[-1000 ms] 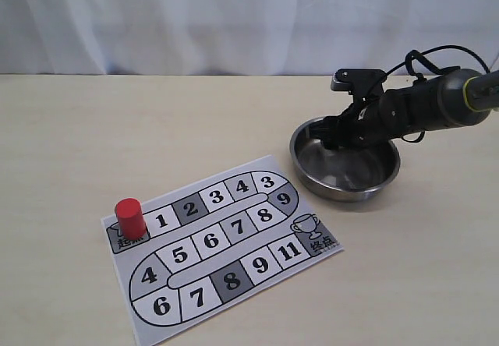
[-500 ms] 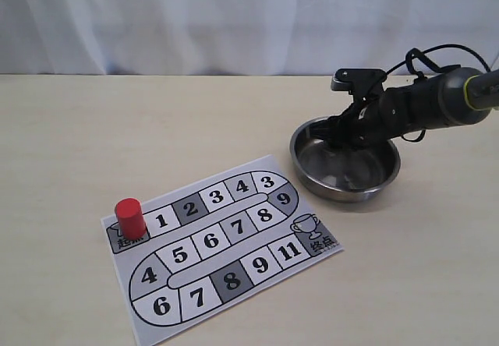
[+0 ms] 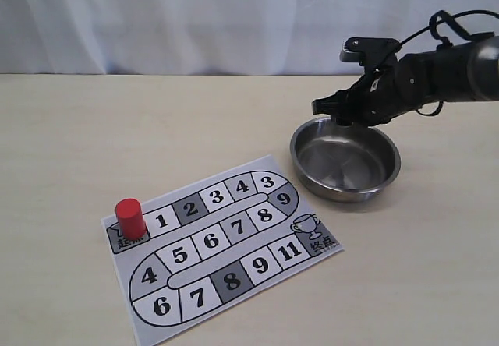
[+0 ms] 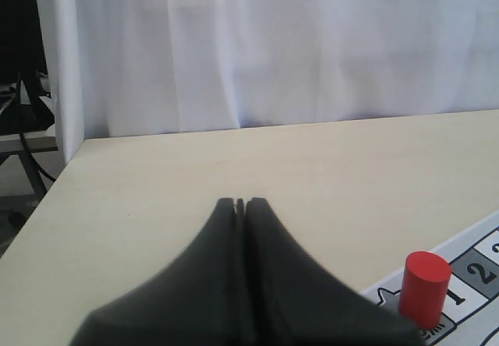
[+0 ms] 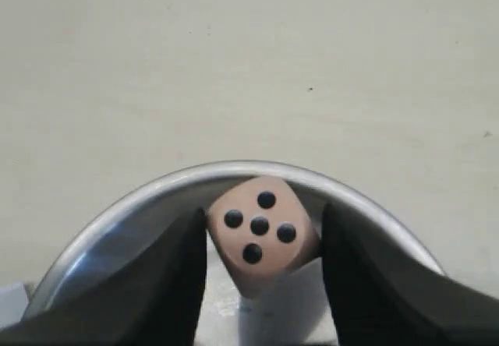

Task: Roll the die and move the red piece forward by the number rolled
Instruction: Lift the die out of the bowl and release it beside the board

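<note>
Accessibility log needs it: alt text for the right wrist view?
The right gripper holds the die between its fingers, with a five-pip face toward the camera, close to the steel bowl and its curved rim. Pale table lies beyond.

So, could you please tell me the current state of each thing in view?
die: held over the steel bowl, five-pip face showing.
right gripper: shut on the die.
left gripper: shut, empty.
red piece: upright on the start square of the game board.
steel bowl: upright, empty.
game board: lying flat.
</note>
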